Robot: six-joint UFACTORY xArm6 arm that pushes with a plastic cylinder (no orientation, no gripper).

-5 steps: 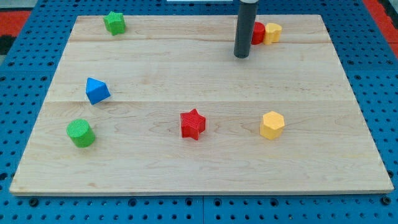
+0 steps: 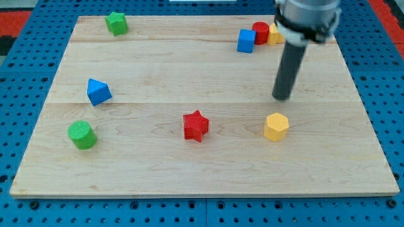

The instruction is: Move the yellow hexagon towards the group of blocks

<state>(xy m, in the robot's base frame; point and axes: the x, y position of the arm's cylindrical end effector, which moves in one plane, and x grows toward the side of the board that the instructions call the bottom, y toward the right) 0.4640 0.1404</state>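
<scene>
My tip (image 2: 282,97) moved level from the top cluster and sat just beyond the yellow plastic hexagon (image 2: 276,126), not touching. No gripper on this rod. It still needed to reach the hexagon to shove it along the wooden bench (image 2: 189,63).

Board (image 2: 189,63): pale wood grain
Surround (image 2: 19,94): blue, dotted with holes
Hexagon (image 2: 276,127): yellow
Star (image 2: 196,125): red
Cylinder (image 2: 82,135): green
Rod tip (image 2: 281,97): dark grey

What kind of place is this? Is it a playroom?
Probably a robot lab bench, not a playroom. A wooden board lies on a blue pegboard table full of holes, and my tip stands just beyond the yellow hexagon, near other small blocks like the red star.
</scene>
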